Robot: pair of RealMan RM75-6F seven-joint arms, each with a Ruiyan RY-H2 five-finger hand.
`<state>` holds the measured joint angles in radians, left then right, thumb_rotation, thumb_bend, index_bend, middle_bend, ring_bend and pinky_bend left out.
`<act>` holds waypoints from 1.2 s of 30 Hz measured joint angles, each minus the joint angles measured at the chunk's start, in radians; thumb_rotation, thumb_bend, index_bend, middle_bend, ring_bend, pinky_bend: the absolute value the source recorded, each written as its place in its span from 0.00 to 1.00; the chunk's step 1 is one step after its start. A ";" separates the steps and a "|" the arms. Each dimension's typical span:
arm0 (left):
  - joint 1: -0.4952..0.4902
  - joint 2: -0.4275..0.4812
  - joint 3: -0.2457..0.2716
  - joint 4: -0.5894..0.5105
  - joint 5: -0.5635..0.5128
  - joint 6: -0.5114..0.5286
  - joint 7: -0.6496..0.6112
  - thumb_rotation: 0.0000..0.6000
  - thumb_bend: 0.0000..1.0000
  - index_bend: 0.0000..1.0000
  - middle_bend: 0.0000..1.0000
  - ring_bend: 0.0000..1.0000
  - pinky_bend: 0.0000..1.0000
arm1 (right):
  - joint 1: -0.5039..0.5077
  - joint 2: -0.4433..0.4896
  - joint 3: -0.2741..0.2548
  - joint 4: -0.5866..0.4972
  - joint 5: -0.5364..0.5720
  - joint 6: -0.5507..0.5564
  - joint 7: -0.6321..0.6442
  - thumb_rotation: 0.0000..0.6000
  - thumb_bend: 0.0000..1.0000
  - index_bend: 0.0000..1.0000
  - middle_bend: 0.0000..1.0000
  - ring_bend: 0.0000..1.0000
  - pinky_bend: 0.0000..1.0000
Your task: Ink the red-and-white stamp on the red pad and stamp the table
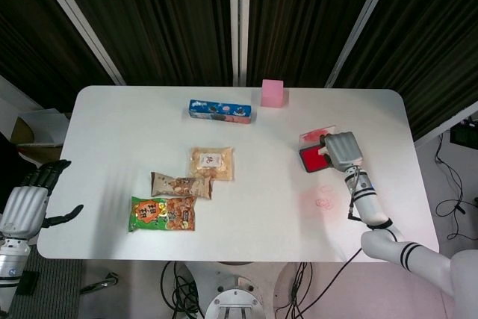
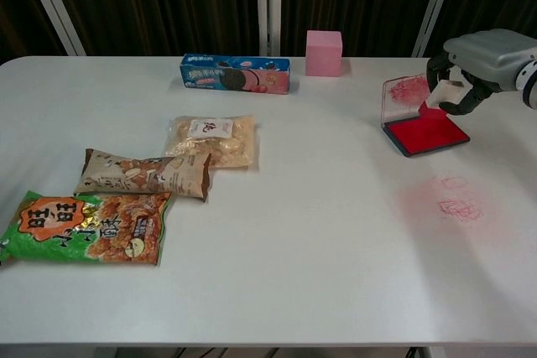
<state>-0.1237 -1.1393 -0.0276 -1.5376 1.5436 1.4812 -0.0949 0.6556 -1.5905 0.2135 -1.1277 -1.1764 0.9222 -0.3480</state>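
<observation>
1. Right hand [image 2: 478, 60] grips the red-and-white stamp [image 2: 442, 94], fingers curled round it; stamp is held above the far edge of the red pad [image 2: 428, 134], clear of the ink surface in the chest view.
2. Head view: right hand [image 1: 342, 149] covers most of the pad's right side, stamp not clearly visible there.
3. Red pad sits open at the table's right, its clear lid [image 2: 401, 95] tilted up behind it, smeared red.
4. Faint red stamp marks [image 2: 459, 204] on the table [image 2: 319, 266], nearer the robot than the pad, apart from it.
5. Left hand [image 1: 30, 199] hangs off the table's left edge, fingers apart, holding nothing; seen in the head view only.
6. Blue cookie box [image 2: 235, 74] lies at the far side, pink cube [image 2: 324, 53] just right of it, not touching.
7. Three snack bags left of centre: clear bag [image 2: 213, 140], brown bag [image 2: 144, 173], green bag [image 2: 86, 227]. Brown overlaps the clear bag's corner; green lies just beside the brown.
</observation>
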 measured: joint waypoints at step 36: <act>0.007 -0.012 0.004 0.019 0.003 0.007 -0.019 0.78 0.17 0.13 0.13 0.12 0.21 | -0.198 0.058 -0.226 -0.203 -0.162 0.142 -0.106 1.00 0.34 0.47 0.47 0.83 1.00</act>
<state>-0.1169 -1.1517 -0.0239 -1.5183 1.5462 1.4884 -0.1137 0.4574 -1.5327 -0.0120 -1.3309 -1.3386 1.0639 -0.4537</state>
